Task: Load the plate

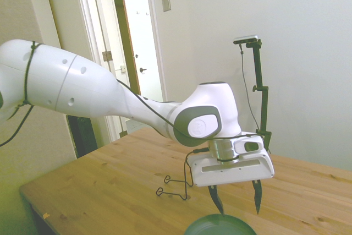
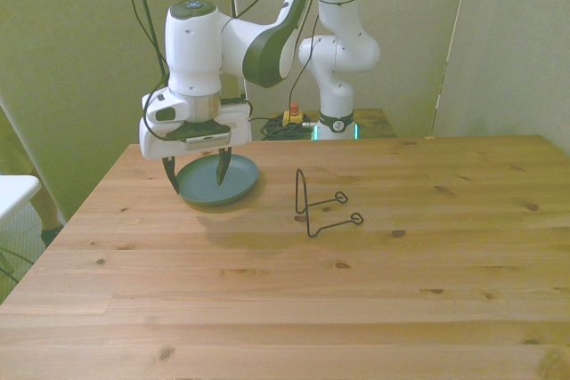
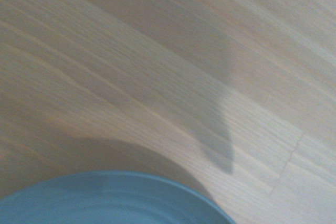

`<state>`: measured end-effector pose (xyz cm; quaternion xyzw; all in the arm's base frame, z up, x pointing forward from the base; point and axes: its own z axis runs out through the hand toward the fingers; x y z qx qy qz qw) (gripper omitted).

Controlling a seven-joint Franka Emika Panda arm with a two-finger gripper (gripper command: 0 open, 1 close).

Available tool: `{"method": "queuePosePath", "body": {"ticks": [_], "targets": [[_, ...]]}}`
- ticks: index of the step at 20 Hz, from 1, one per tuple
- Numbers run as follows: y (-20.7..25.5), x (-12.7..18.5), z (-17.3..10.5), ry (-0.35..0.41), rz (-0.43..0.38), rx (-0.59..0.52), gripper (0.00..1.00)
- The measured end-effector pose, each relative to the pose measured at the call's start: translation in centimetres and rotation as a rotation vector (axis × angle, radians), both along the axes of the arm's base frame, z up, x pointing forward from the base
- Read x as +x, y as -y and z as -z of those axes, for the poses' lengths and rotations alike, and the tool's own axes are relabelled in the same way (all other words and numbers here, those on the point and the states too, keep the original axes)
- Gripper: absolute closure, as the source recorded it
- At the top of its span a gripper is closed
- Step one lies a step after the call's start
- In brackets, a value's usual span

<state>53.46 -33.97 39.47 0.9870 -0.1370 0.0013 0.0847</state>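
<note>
Hand (image 2: pixel 195 169) spread, empty, over plate (image 2: pixel 233 180) on wooden table (image 2: pixel 374 291); wire stand (image 2: pixel 321 206) nearby; door (image 1: pixel 140 42) seemingly ajar

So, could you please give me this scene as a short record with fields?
Surface: wooden table
Plate: round, shallow, dark grey-green plate, lying flat on the table toward the front view's left
Stand: small black wire stand, empty, apart from the plate, toward the front view's right of it
End effector: white two-finger end effector, open, fingers pointing down over the plate
Holding: nothing
Task state: plate not yet loaded
</note>
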Motion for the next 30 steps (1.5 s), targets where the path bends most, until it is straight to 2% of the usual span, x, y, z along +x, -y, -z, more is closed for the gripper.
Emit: {"method": "queuePosePath", "body": {"ticks": [7, 16, 26, 27, 30], "targets": [[-0.3, 1.8, 3.7, -0.131, -0.126, 0.097, 0.0], [0.9, 3.2, 4.0, -0.262, -0.218, 0.209, 0.0], [0.6, 3.8, 4.3, -0.315, -0.306, 0.168, 0.0], [0.5, 3.8, 4.4, -0.313, -0.313, 0.159, 1.0], [0.2, 3.3, 4.4, -0.296, -0.338, 0.139, 1.0]]}}
